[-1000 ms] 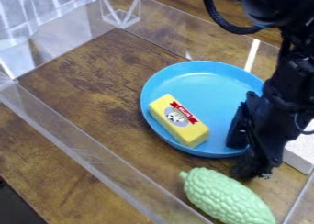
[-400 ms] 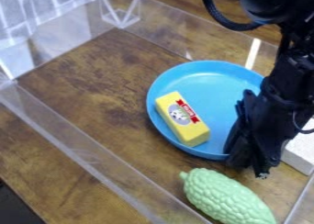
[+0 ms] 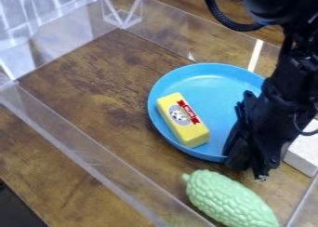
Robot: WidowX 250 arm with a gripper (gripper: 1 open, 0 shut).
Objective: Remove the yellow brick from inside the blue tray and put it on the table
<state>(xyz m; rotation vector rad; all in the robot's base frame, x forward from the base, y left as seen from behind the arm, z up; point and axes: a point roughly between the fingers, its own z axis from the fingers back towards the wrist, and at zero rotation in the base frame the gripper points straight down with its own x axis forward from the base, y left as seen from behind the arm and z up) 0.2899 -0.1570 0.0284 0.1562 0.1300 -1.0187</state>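
We are seeing the end effector (image 3: 258,166) standing at the lower right, pointing down at the near rim of the blue tray (image 3: 230,82), its jaws shut – probably pinching that rim, though we cannot confirm it. The yellow brick (image 3: 184,120) is lying flat inside the tray's left half – a small yellow block, white label with red print facing up – not yet on the surface (image 3: 106,82).

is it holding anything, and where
Cannot be told: dark fingers sit at the round blue plastic tray's right rim. The small yellow brick lies free.
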